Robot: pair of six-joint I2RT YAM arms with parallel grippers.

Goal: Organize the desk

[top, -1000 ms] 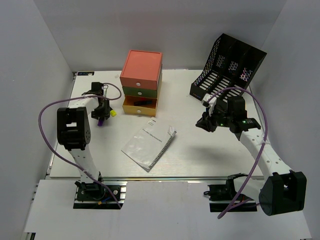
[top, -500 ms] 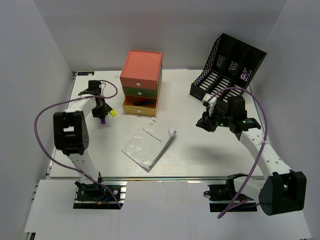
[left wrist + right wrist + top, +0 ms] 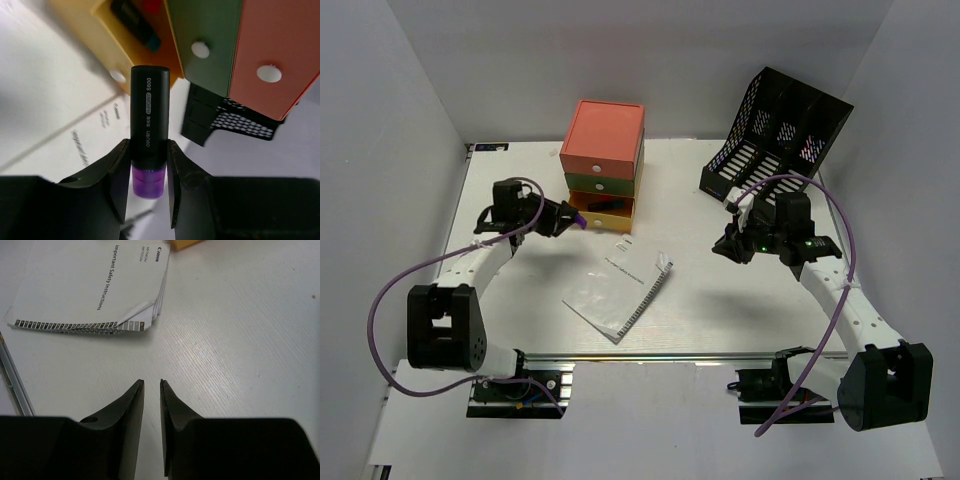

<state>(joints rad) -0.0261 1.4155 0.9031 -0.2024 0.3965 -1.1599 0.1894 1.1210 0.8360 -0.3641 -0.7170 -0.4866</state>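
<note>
A black highlighter with a purple end (image 3: 149,110) is held off the white desk (image 3: 720,300), and my left gripper (image 3: 149,150) is shut on it near that purple end. In the top view the highlighter (image 3: 570,217) hangs just left of the open yellow bottom drawer (image 3: 603,207) of the drawer box (image 3: 603,160). My right gripper (image 3: 152,382) hovers well above bare desk (image 3: 240,340), its jaws a narrow gap apart with nothing between them. From above, the right gripper (image 3: 730,246) sits right of the white booklet (image 3: 618,282).
A black item (image 3: 135,22) lies in the yellow drawer (image 3: 125,60), under the green (image 3: 210,45) and orange (image 3: 270,60) drawers. A black mesh file rack (image 3: 775,135) stands at the back right. The booklet (image 3: 90,285) lies ahead of my right gripper, beside the metal rail (image 3: 12,380).
The left gripper closed on the highlighter at the left of the desk, lifted it and swung right to the drawer box. The right arm has not moved.
</note>
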